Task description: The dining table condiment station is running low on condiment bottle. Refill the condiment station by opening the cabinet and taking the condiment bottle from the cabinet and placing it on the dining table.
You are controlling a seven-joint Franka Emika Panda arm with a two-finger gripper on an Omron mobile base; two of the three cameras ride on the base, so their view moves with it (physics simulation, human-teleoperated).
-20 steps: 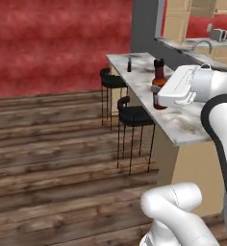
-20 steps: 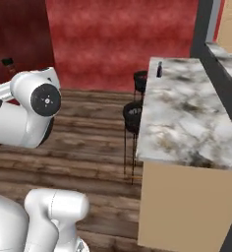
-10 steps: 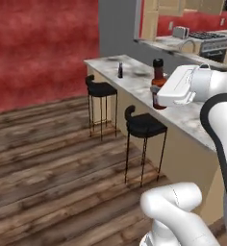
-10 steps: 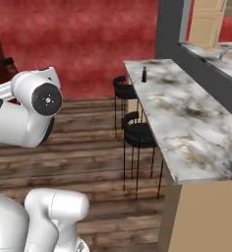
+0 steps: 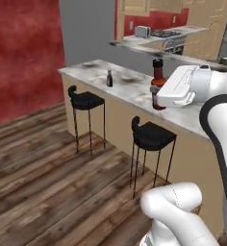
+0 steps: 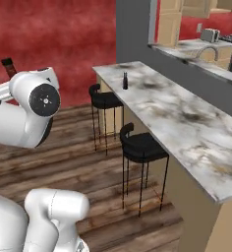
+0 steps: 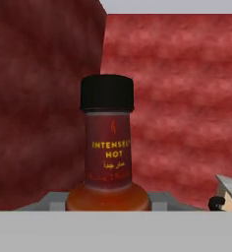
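So the long white-grey marble tabletop (image 5: 134,93) has two black round stools (image 5: 151,137) tucked along its near side, plus a tiny dark bottle (image 5: 109,78) standing out near its far end. The stools sit between the arm and the marble. The slim dark-red hot-sauce bottle (image 5: 157,89) with the black cap is upright, cap up, held by the jaws (image 5: 156,98), which are partly closed around its lower body, up in the air beside the tabletop edge. Its base shows just below the white hand, and in the hand view the bottle's lower part is cut off.
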